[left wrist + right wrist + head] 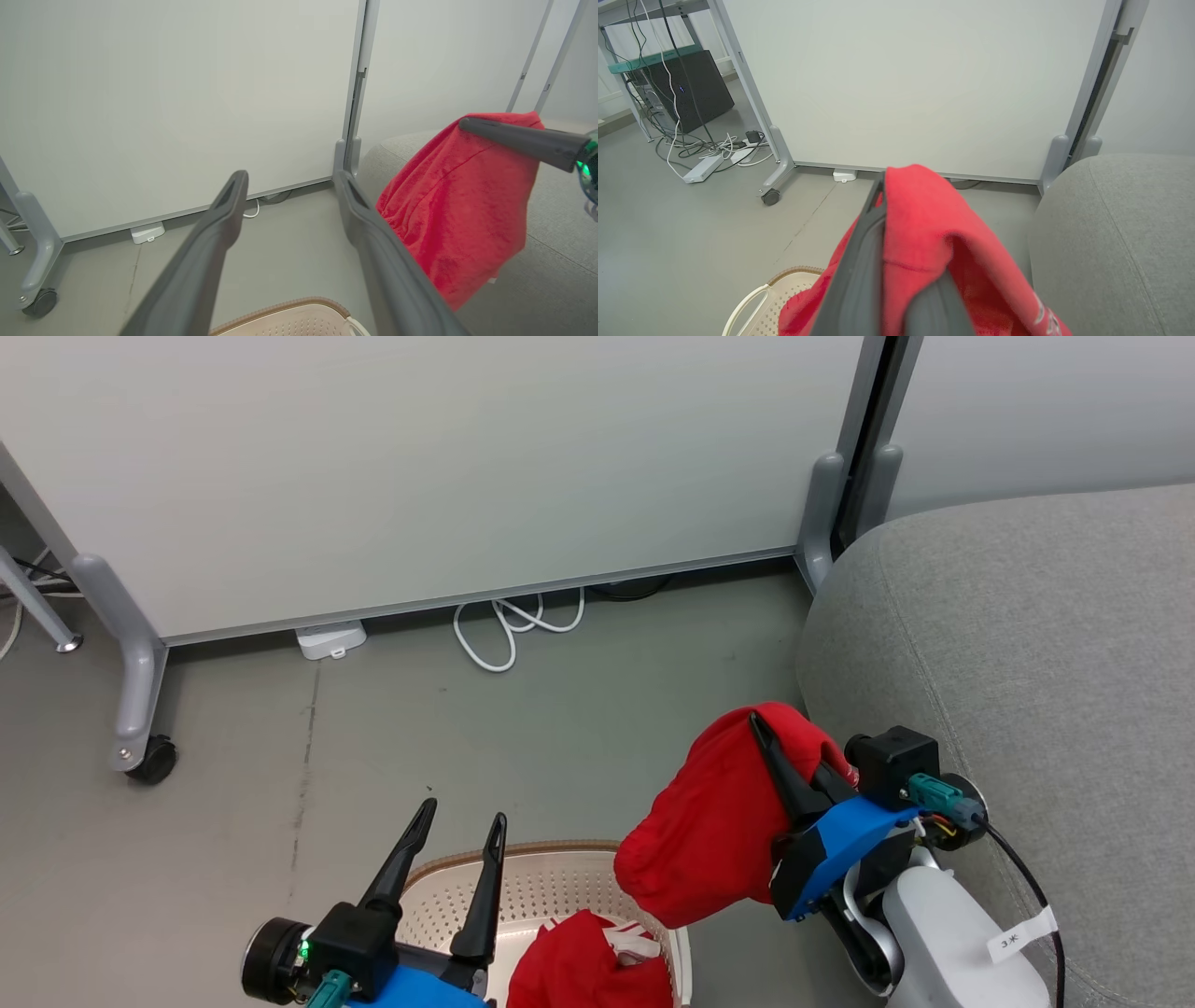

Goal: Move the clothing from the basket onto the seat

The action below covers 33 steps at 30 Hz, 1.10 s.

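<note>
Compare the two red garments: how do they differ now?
The lifted garment hangs draped from the shut right gripper, in the air beside the seat; the other garment lies bunched in the basket, ungripped. The other garment shows white stripes; the lifted garment shows mostly plain red. Both are bright red fabric.

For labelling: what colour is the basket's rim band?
Brown rim band on the cream basket; best in the head view.

Grey floor (560, 728), dark crack line left of centre; on it, basket (541, 887) at lower centre, looped white cable (509, 633) and white box (330, 639) at upper centre, black caster (154, 761) at left, seat (1027, 635) at right.
</note>
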Tool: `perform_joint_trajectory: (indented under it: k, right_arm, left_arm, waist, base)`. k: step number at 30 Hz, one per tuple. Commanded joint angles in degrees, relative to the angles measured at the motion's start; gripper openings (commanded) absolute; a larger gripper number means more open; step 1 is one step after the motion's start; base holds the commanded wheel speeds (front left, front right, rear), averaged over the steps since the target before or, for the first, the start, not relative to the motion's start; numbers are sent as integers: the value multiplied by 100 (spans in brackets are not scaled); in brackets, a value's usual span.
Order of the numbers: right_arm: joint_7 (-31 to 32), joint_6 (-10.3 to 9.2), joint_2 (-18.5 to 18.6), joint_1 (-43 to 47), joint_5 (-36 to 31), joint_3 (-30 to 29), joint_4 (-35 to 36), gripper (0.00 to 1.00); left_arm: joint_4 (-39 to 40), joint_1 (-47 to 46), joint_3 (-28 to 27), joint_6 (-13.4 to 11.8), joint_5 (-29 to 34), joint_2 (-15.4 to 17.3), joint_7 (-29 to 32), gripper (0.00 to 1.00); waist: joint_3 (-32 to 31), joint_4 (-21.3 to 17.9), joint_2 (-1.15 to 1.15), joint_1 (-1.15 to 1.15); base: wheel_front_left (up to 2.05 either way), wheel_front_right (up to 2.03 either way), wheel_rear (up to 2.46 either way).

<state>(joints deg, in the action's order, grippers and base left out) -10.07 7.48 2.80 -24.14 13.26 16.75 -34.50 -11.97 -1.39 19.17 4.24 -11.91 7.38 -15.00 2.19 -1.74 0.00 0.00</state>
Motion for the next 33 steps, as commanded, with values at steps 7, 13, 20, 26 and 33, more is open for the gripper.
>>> perform_joint_trajectory:
  k: [7,13,20,26,33]
  right_arm:
    - [12,4,16,50,31,-3,115,0]
    - [15,4,17,31,43,14,161,0]
    - [-2,3,17,27,79,46,182,0]
    - [-50,3,15,-5,164,88,145,0]
    - [-114,3,14,-42,218,128,85,0]
  left_arm:
    - [-1,48,-165,197,263,-152,-28,100]
    - [-28,-40,-167,278,364,-201,-27,100]
    - [0,-91,-141,316,417,-211,-27,100]
    - [30,-134,-100,336,438,-199,-27,100]
    - [14,-188,-55,322,420,-139,-27,100]
  waist:
    - [79,-313,0,0]
    - [109,-716,0,0]
    - [140,-1242,0,0]
    - [192,-1798,0,0]
    - [254,-2352,0,0]
  base:
    - [0,0,0]
    - [0,0,0]
    - [0,0,0]
    - [0,0,0]
    - [0,0,0]
